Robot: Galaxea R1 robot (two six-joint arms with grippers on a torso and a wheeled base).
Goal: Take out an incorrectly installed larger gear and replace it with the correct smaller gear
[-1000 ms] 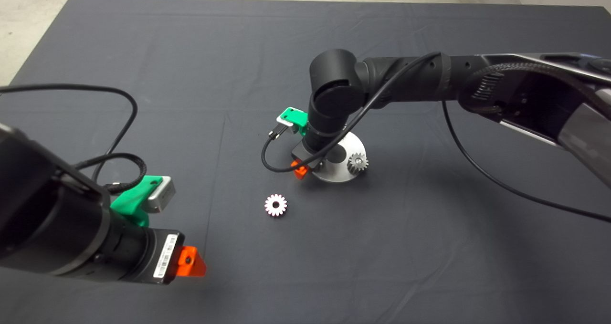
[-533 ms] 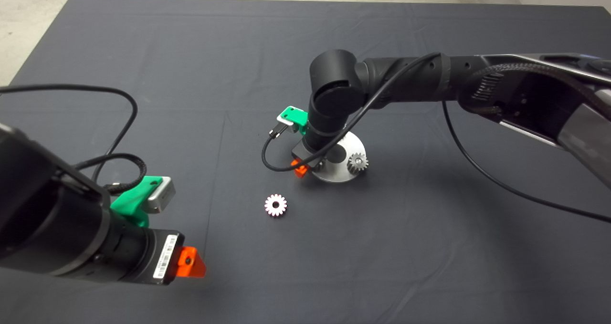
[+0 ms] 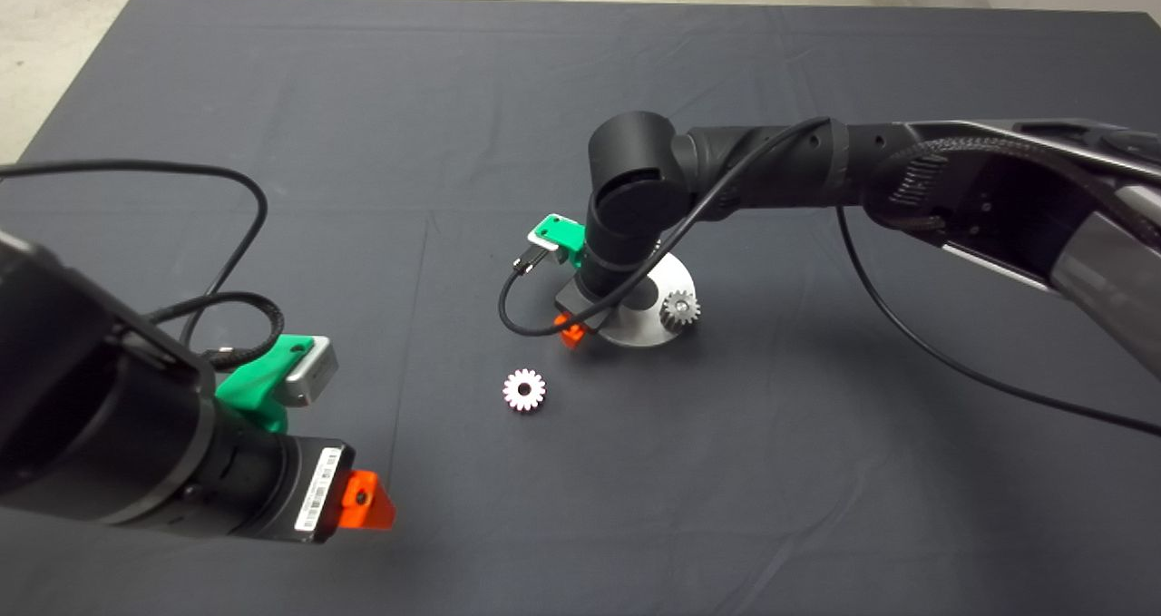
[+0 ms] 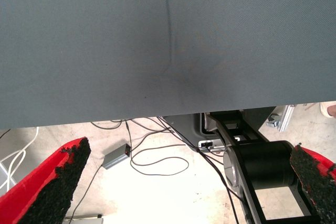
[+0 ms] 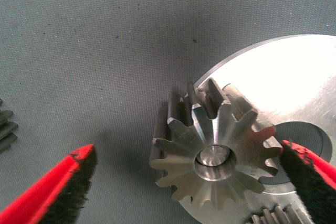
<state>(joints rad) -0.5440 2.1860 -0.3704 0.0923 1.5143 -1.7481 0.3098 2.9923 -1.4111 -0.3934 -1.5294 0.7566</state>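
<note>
In the right wrist view the larger gear [image 5: 215, 156], grey steel with slanted teeth, sits on a peg at the edge of a round silver base plate [image 5: 283, 82]. My right gripper [image 5: 186, 150] is open, with one finger on each side of this gear and not touching it. In the head view the right gripper [image 3: 573, 330] is at the plate's left edge, and the wrist hides the larger gear. The smaller gear [image 3: 524, 389], pale with a dark centre hole, lies flat on the mat in front of the plate and to its left. My left gripper [image 3: 363, 500] waits open at the lower left.
A second small grey gear [image 3: 679, 308] stands on the base plate [image 3: 676, 276] at its right side. Teeth of a neighbouring gear [image 5: 273, 217] show beside the larger gear. A black cable [image 3: 526, 308] loops off the right wrist. The left wrist view shows the mat's edge [image 4: 157, 114] and the floor with cables.
The right arm has moved slightly down and toward the front, bringing its gripper lower around the larger gear. The left arm has barely shifted. The gears have not moved.
</note>
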